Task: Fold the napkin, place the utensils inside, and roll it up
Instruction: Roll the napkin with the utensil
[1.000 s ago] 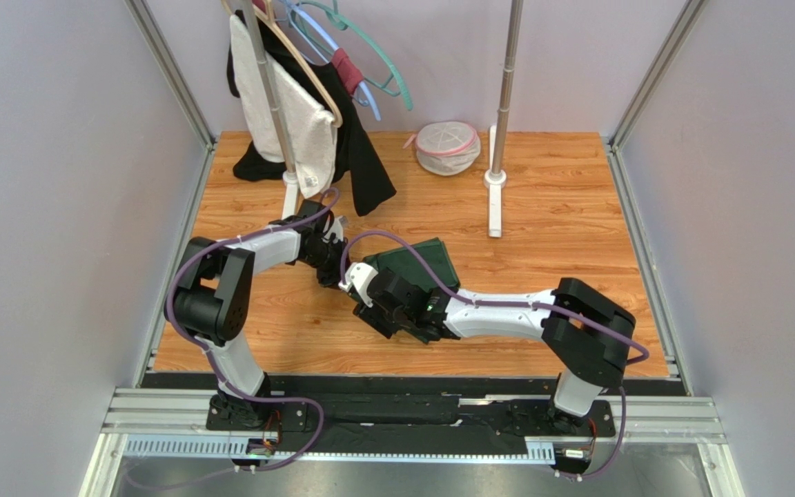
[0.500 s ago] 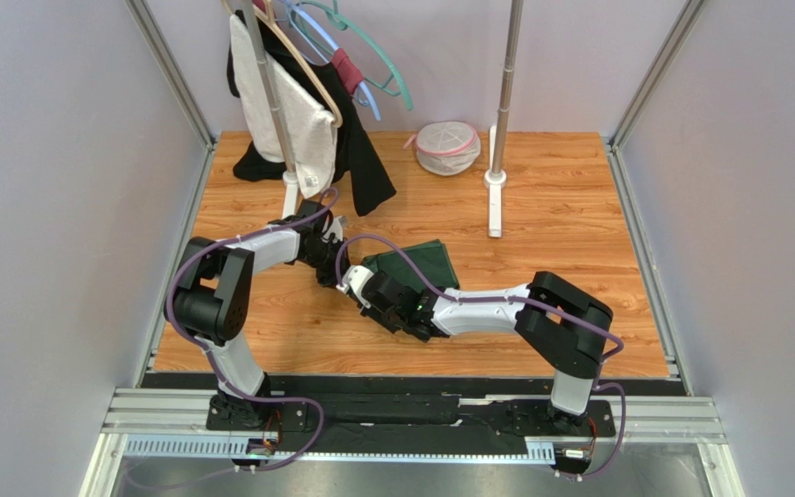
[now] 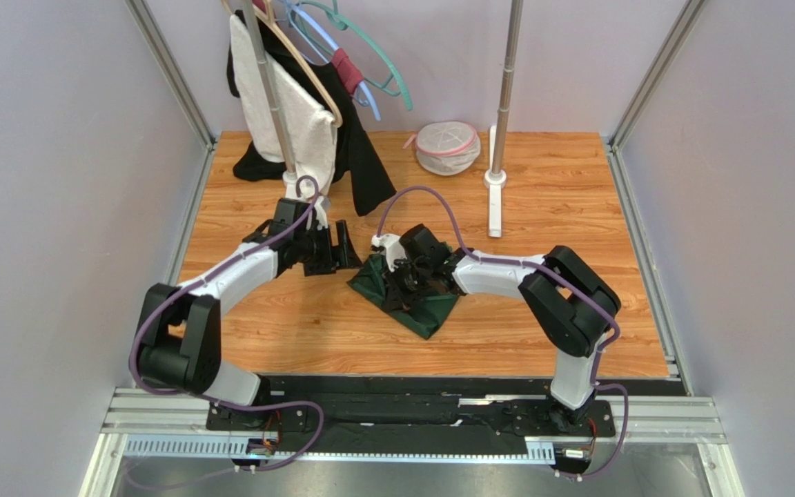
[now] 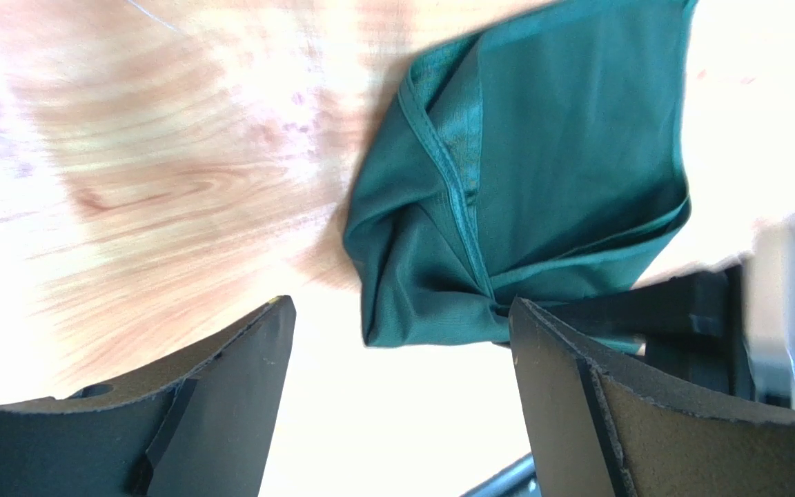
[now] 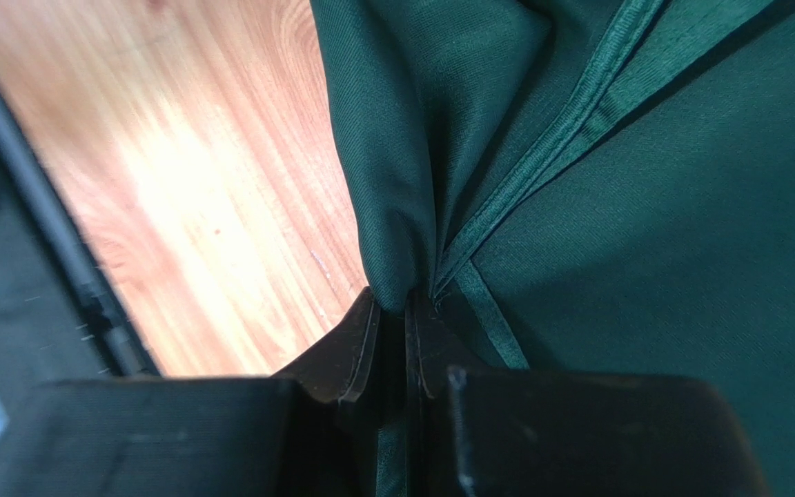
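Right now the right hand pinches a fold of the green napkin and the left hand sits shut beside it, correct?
Not quite: the left hand is open, spread wide with nothing in it, as the left wrist view shows. The right hand does pinch a fold of the napkin.

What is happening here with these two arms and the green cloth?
The right pincer is shut on a raised fold of the green napkin, which lies bunched and partly folded on the wooden table. The left pincer stands open just beside the napkin and does not touch it. No fork or other utensil shows in any view, so the napkin is not yet filled or rolled.
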